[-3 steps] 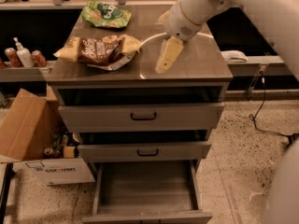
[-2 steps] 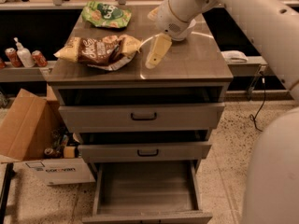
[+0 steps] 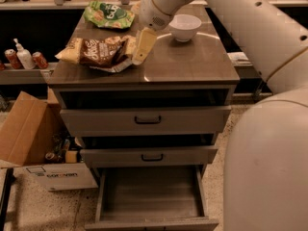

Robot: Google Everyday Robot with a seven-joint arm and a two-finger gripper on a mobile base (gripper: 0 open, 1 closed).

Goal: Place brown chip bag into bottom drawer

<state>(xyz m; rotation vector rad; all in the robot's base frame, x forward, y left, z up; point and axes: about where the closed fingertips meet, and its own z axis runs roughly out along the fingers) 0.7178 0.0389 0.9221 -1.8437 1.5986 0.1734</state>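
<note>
The smooth wood-grain table (image 3: pixel 192 66) has its bottom drawer (image 3: pixel 149 198) pulled out above a speckled floor, and the brown chip bag (image 3: pixel 98 52) lies at the top's left. The tool (image 3: pixel 139 54) is at the bag's right end, its fingers wide apart. It should pinch the crinkled edge firmly before lifting.

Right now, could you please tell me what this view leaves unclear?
Camera view:
Right end of the brown chip bag: covered by the gripper.
Front panel of the bottom drawer: cut off by the lower edge.
Insides of the two upper drawers: lost in shadow.
</note>
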